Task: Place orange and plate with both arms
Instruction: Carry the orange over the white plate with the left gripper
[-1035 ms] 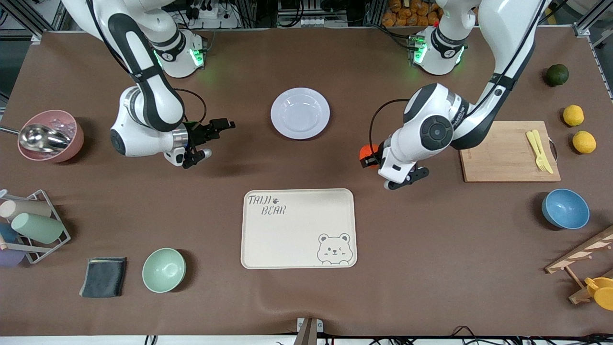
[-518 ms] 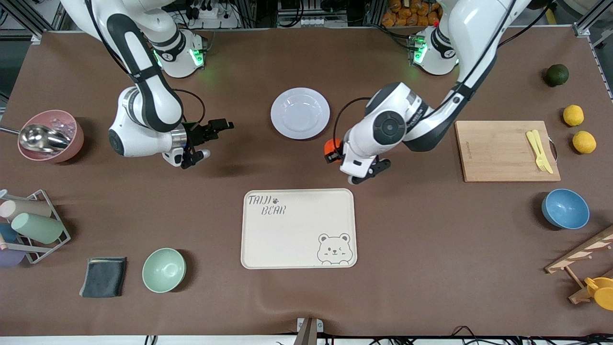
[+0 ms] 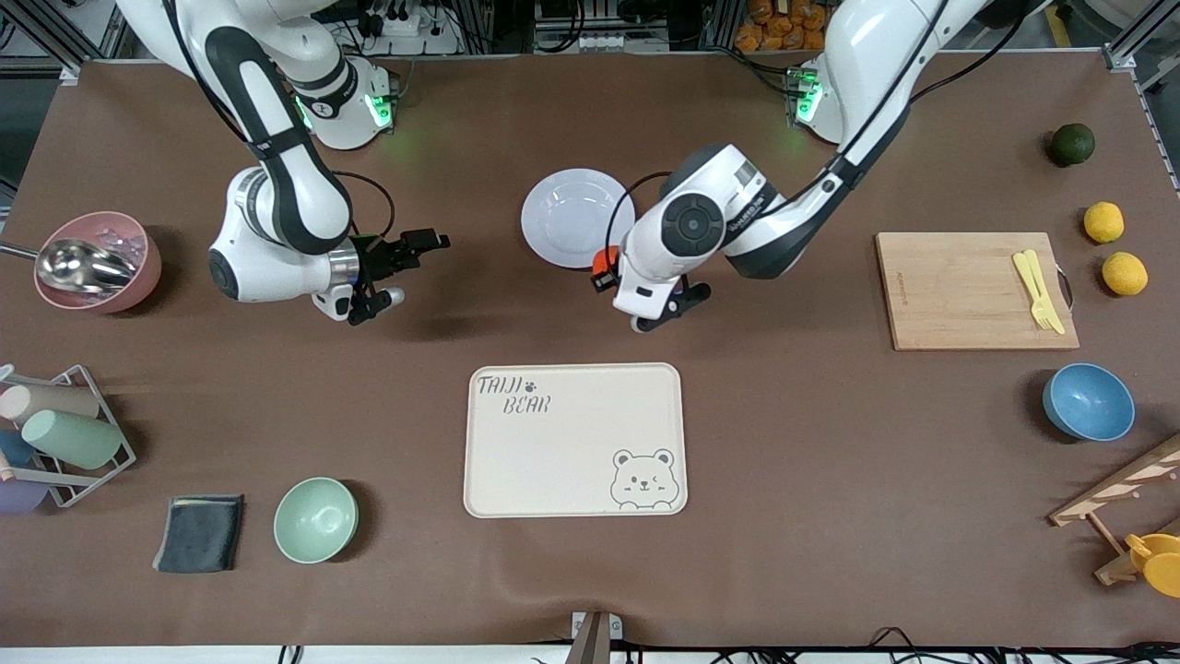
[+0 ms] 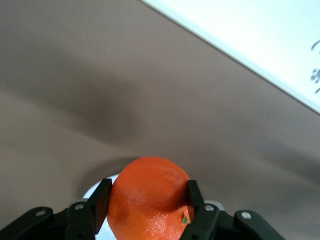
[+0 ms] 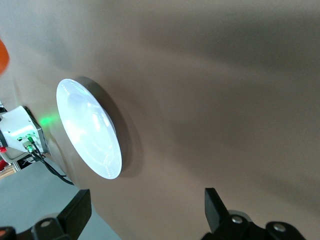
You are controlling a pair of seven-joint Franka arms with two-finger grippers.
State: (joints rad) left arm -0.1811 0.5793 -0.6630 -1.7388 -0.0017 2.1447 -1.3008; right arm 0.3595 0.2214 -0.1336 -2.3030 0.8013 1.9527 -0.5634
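The left tool [image 4: 147, 212] is clamped on the small round reddish-orange orange [image 4: 148, 197], carrying it in the air over the edge of the round pale white plate [image 3: 572, 217], which lies on the brown counter [image 3: 811, 443]. The right tool [image 3: 406, 267] hovers with its fingers spread wide and empty, toward the right arm's end from the plate.

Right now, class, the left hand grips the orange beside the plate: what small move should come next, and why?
Probably carry the left hand a little farther over the plate before lowering. The orange is clamped between its fingers and sits only at the plate's rim, not its centre. The right hand waits open over bare table.
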